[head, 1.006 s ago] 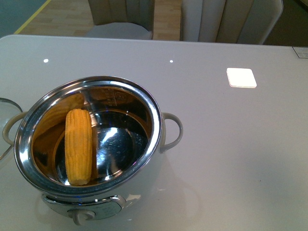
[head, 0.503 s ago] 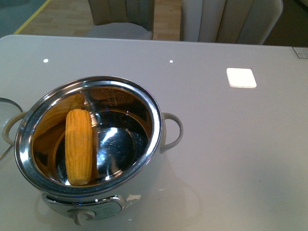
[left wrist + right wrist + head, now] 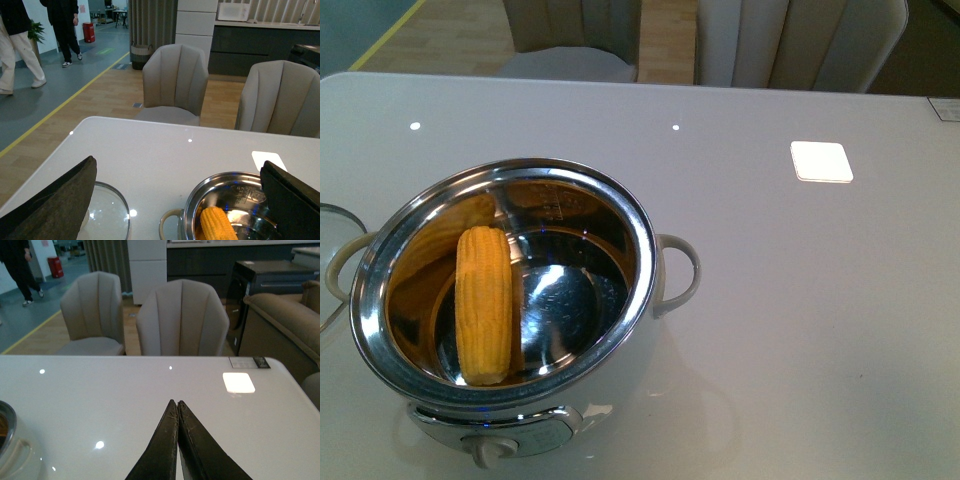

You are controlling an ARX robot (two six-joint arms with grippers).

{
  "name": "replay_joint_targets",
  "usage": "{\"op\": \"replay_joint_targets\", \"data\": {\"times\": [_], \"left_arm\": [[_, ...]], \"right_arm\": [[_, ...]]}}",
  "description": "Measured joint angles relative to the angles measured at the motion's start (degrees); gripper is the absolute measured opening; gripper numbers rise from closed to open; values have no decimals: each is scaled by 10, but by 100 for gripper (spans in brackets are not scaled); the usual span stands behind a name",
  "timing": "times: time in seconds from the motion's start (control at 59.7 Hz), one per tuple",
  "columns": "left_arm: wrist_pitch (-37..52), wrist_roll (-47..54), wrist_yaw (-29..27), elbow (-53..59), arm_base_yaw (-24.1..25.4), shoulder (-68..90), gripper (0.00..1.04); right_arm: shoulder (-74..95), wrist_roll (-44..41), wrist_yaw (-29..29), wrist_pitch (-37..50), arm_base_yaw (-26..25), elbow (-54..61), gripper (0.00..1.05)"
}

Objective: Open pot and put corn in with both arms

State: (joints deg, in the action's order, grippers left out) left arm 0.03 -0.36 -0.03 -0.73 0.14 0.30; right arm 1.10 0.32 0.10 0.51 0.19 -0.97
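A husked yellow-orange corn cob [image 3: 484, 304] lies inside the open white electric pot with a shiny steel rim [image 3: 638, 232] on the pale glossy table [image 3: 800, 300], and nothing in the front view has moved over the last second, which suggests the task is effectively complete. The clear glass lid [image 3: 107, 216] rests on the table just beside the pot. Both arms are drawn back out of the front view: the left gripper [image 3: 175, 200] is spread wide and empty above lid and pot, while the right gripper [image 3: 177, 420] hangs over bare table with its fingers pressed together, holding nothing.
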Motion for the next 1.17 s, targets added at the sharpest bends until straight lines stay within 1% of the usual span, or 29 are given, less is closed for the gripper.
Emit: {"op": "replay_joint_targets", "data": {"times": [0.268,0.369,0.436,0.503,0.553,0.57,0.637,0.704,0.737,0.804,1.173], "left_arm": [[0,0,0,0,0,0,98],[0,0,0,0,0,0,98],[0,0,0,0,0,0,98],[0,0,0,0,0,0,98],[0,0,0,0,0,0,98],[0,0,0,0,0,0,98],[0,0,0,0,0,0,98],[0,0,0,0,0,0,98],[0,0,0,0,0,0,98],[0,0,0,0,0,0,98],[0,0,0,0,0,0,98]], "right_arm": [[-7,0,0,-4,0,0,3],[-7,-1,0,-4,0,0,23],[-8,-1,0,-4,0,0,41],[-8,-1,0,-4,0,0,51],[-8,-1,0,-4,0,0,62],[-8,-1,0,-4,0,0,63],[-8,-1,0,-4,0,0,77],[-8,-1,0,-4,0,0,94],[-8,0,0,-4,0,0,97],[-8,-1,0,-4,0,0,96],[-8,-1,0,-4,0,0,96]]}}
